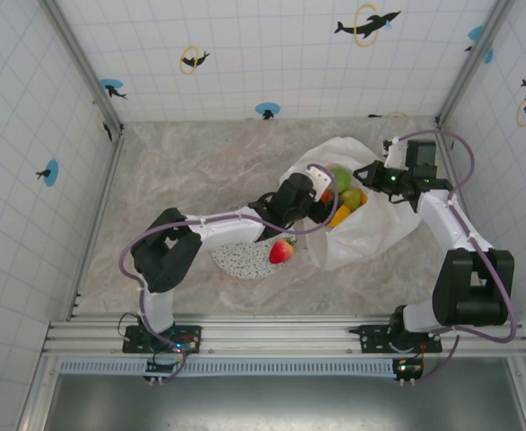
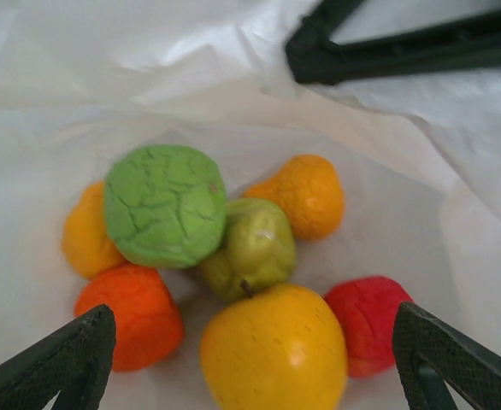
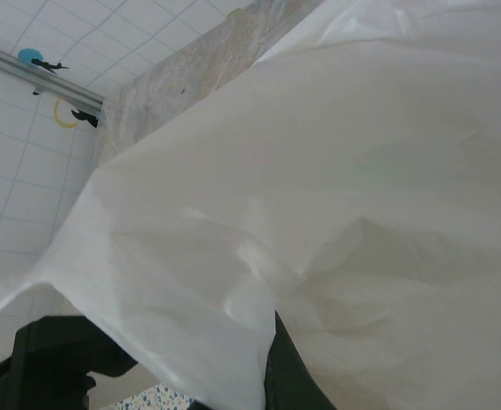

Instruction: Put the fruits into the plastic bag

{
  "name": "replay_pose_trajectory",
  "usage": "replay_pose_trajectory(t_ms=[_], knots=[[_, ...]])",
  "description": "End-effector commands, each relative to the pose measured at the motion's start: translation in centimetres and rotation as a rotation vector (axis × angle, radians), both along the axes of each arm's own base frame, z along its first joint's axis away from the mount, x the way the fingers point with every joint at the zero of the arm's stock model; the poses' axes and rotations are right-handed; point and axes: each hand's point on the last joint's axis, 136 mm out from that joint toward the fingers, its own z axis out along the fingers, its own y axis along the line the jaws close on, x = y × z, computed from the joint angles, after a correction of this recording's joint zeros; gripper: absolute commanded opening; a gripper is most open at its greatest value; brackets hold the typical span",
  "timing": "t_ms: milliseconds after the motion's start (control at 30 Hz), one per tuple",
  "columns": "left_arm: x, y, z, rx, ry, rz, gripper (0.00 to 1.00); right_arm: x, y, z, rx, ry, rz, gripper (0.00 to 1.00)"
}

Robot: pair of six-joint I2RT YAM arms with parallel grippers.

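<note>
Beside the plastic bag (image 1: 381, 230), red fruit (image 1: 282, 250) on speckled plate (image 1: 240, 261).

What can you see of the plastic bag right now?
The plastic bag is thin, white, crinkly and slightly see-through. It lies on the marbled table, right of centre in the top view, with its mouth open to the left. Seven fruits sit together inside it: green, orange, yellow and red. The right claw is shut on its upper edge, holding the mouth up. The left claw hangs open inside the mouth above the fruits. I can't make out any handles.
</note>
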Motion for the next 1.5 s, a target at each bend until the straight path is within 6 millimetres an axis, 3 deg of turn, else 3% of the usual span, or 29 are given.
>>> replay_pose_trajectory(t_ms=[0,233,800,1133,1467], knots=[[-2.8,-0.6,2.1,-0.082,0.040,-0.128,0.85,0.2,0.0,0.3,0.006,-0.030,0.004,0.00],[-7.4,-1.0,2.2,-0.112,0.147,-0.354,0.83,0.2,-0.1,0.2,0.004,-0.028,0.003,0.00],[-9.5,4.7,2.6,-0.037,0.132,-0.265,0.81,0.0,-0.2,-0.5,0.005,-0.018,0.004,0.00],[-12.9,9.1,1.6,-0.009,0.118,-0.292,0.81,0.1,-0.5,-0.7,0.006,-0.011,0.002,0.00],[-10.9,13.5,0.0,0.073,0.094,-0.094,0.81,0.2,-0.4,-0.8,0.003,-0.007,0.010,0.00]])
